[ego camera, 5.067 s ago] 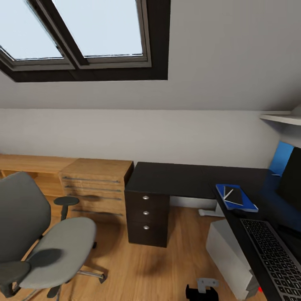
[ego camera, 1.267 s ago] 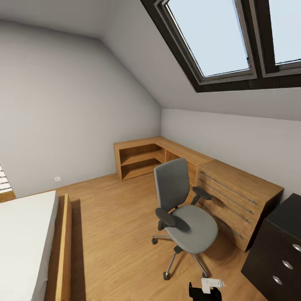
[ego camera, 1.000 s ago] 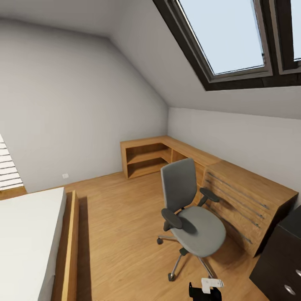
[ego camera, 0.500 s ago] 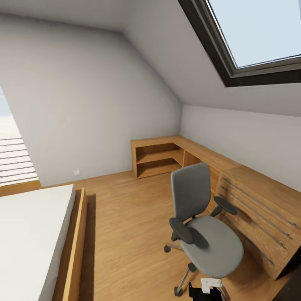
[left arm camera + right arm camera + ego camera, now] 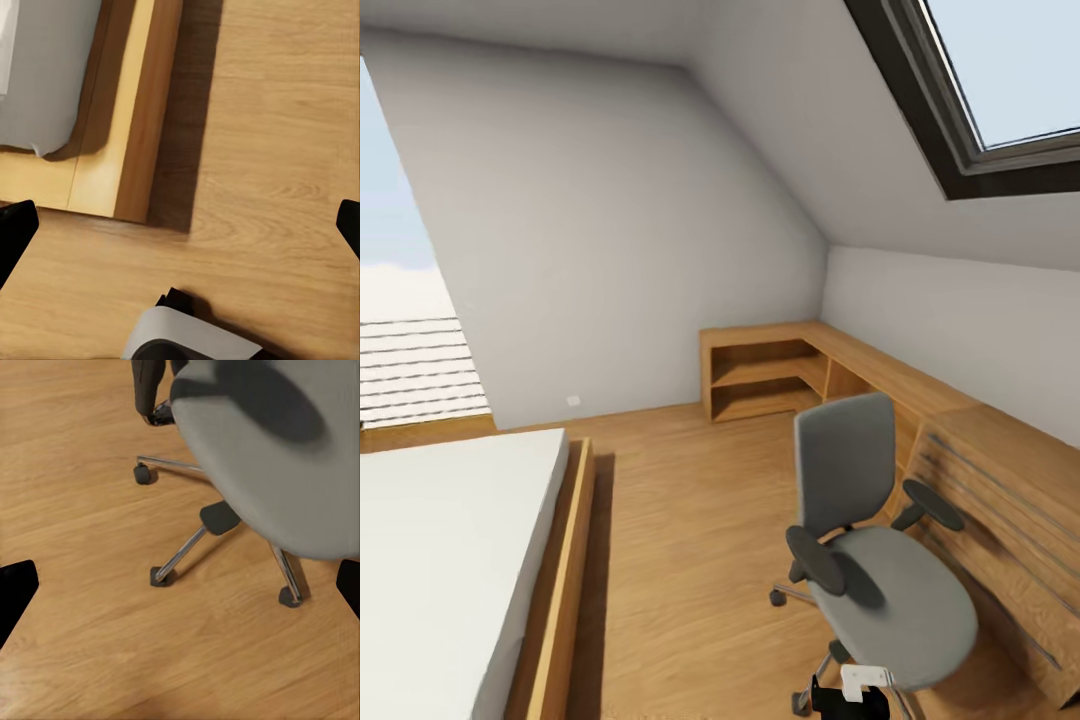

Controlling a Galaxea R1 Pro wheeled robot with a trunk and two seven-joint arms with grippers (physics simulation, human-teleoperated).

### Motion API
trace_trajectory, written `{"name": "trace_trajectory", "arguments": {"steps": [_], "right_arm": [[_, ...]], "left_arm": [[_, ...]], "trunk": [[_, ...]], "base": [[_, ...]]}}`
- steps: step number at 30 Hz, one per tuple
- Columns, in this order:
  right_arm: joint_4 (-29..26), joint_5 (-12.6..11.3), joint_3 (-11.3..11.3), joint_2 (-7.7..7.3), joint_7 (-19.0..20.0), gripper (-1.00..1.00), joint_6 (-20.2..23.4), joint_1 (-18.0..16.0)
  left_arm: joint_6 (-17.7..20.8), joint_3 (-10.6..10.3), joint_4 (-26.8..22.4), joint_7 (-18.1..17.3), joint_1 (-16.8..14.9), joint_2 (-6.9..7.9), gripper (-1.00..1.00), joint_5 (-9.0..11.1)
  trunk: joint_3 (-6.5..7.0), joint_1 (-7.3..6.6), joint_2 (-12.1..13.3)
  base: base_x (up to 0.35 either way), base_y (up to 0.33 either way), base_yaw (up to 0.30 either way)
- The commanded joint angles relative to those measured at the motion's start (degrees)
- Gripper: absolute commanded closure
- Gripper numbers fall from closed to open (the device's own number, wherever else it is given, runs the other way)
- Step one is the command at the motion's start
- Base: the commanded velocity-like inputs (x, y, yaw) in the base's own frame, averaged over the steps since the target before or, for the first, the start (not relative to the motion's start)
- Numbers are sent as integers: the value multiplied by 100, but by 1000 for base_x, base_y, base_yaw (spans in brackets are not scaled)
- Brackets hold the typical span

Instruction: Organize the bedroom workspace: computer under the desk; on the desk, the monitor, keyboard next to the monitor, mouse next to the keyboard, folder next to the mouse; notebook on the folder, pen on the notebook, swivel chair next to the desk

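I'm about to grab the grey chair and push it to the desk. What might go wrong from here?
The grey padded swivel chair stands on a chrome wheeled base, so it may roll or spin away when touched. It sits close to the light wooden dresser and could knock against it. The wooden bed frame lies to the robot's left, limiting turning room.

Both grippers are spread wide: left gripper (image 5: 180, 225) and right gripper (image 5: 180, 585) each hang fingertips-down above the floor (image 5: 277, 112).
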Motion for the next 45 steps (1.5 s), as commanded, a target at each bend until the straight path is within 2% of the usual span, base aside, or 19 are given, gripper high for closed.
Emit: {"name": "trace_trajectory", "arguments": {"steps": [1,15,38,43,45], "right_arm": [[7,-39,49,3,-22,-100,-17,-5],[8,-39,54,3,-22,-100,-17,-5],[11,-31,58,3,-22,-100,-19,-5],[11,-31,58,3,-22,-100,-21,-5],[11,-30,58,3,-22,-100,-23,-5]], "left_arm": [[-22,-46,2,38,-5,2,-100,41],[-22,-46,71,38,-5,4,-100,40],[-22,-59,90,36,-5,-1,-100,33],[-28,-126,90,36,-5,-15,-100,-5],[-29,-204,90,37,-5,-17,-100,-94]], "trunk": [[-18,2,-11],[-103,2,-11],[-226,2,-11],[-252,2,-11],[-262,2,-11]], "base": [[3,-194,199],[1,-213,211],[0,-10,225],[0,0,231],[0,0,231]]}}
